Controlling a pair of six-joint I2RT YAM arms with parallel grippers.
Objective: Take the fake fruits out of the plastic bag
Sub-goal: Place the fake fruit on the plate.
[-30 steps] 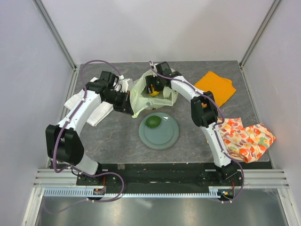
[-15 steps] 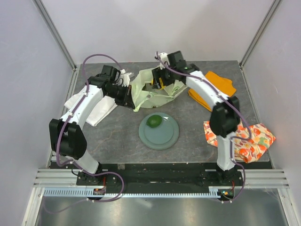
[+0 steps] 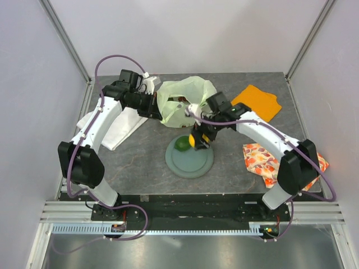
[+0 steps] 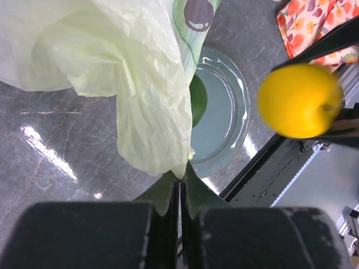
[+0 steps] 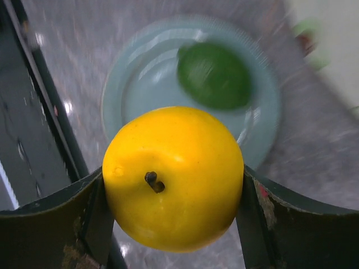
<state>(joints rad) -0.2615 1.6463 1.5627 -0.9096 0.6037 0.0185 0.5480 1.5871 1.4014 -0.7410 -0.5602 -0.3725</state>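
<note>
Nearest to me, at the middle of the grey surface [image 3: 140, 162], lies a round grey-green plate [image 3: 193, 165]. A green fruit [image 3: 182, 144] rests on the far left part of the plate.

My right pincer [image 5: 175, 202] is grasping a yellow fruit [image 5: 174, 168], one finger pressed to each side, with the short dark stem facing the wrist camera. From above, the yellow fruit hangs over the far part of the plate, just to the right of the green fruit. I cannot tell whether the two fruits touch.

To the right of the plate, partly under my right arm, lies a cloth printed with orange and red fruit [image 3: 262, 159].

Farther back, beyond the plate, the pale yellow-green plastic bag [image 3: 182, 95] sits crumpled on the surface. Its near edge reaches close to the plate's far rim. My left pincer [image 4: 180, 188] is clenched on a fold at the left side of the bag, and the thin plastic hangs from the fingertips. A dark round shape shows at the bag's wall. It is a print, not a fruit.

To the left, under my left arm, lies a white folded cloth [image 3: 120, 126]. At the far right lies a plain orange cloth [image 3: 259, 103], well apart from the bag.
</note>
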